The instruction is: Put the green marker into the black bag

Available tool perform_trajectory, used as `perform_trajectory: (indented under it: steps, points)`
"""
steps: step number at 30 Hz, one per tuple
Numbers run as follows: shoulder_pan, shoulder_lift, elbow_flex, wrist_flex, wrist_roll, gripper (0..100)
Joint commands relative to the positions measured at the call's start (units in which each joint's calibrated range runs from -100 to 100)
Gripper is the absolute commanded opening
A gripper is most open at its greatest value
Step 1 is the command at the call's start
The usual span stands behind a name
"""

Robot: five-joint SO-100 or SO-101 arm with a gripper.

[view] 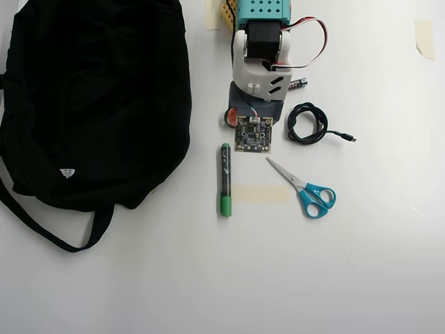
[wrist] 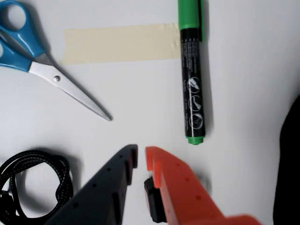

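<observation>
The green marker (wrist: pixel 193 93) lies on the white table, just ahead and slightly right of my gripper (wrist: pixel 141 157). Its green cap points away from me in the wrist view. The gripper's black and orange fingers stand nearly together with a narrow gap and hold nothing. In the overhead view the marker (view: pixel 225 179) lies just below the folded arm (view: pixel 259 62), with the large black bag (view: pixel 97 90) to its left. The gripper's tips are hidden under the wrist there. The bag's edge shows at the right of the wrist view (wrist: pixel 291 164).
Blue-handled scissors (wrist: pixel 28 51) (view: pixel 309 191) lie beside a strip of beige tape (wrist: pixel 122 43) (view: pixel 259 193). A coiled black cable (wrist: pixel 33 183) (view: pixel 307 124) lies near the arm, and a small battery (view: pixel 299 83) lies by the base.
</observation>
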Motion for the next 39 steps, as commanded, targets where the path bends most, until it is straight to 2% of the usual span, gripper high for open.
perform_trajectory:
  steps: [1,9,16,25,28,32,39]
  points:
    - [-0.06,-1.62,-0.28,0.35,0.21,2]
    - [0.16,-1.54,-0.28,-0.34,-0.05,3]
    - [0.16,1.29,-0.19,-4.04,-1.67,17]
    - [2.11,8.26,-1.27,-6.63,2.73,18]
    - [2.71,9.25,-1.27,-7.40,3.73,22]
    - [3.75,10.00,-1.27,-7.40,4.83,26]
    - [4.80,10.25,-1.27,-6.80,5.51,26]
